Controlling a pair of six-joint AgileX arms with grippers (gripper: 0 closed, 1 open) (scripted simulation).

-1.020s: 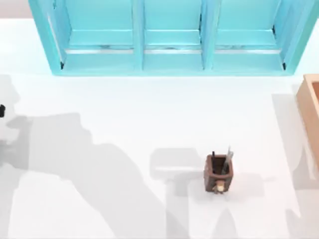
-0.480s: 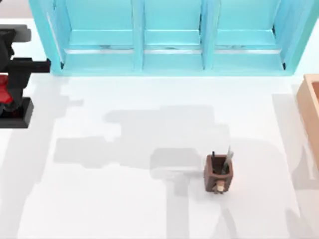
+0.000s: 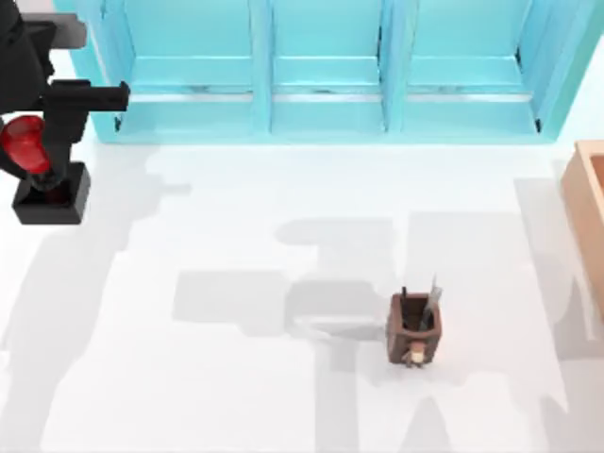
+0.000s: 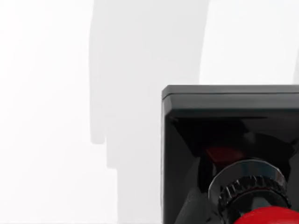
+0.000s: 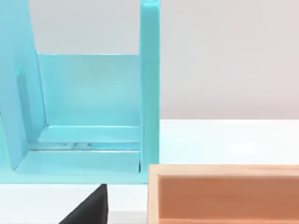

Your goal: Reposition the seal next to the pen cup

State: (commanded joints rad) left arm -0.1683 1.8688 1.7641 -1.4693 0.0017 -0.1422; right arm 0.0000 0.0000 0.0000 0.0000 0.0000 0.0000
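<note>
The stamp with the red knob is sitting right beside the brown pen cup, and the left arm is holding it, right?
Not quite. The left arm holds the stamp, but far from the pen cup: the top view shows the stamp at the table's left edge near the blue shelf, the cup toward the right.

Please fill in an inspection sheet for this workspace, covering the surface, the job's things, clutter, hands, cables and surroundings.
Surface: white table, crossed by grey shadows.
Job's things: the seal, red knob over black base, is at the far left of the table, carried by the left hand; the pen cup stands upright right of centre, well apart from the seal, with a dark pen and a grey pen in it.
Clutter: light-wood box at the right edge.
Hands: left hand at the top view's far left, around the seal's knob; right hand: a black fingertip at the bottom left of the right wrist view.
Cables: nothing seen.
Surroundings: turquoise shelf unit along the back of the table.
</note>
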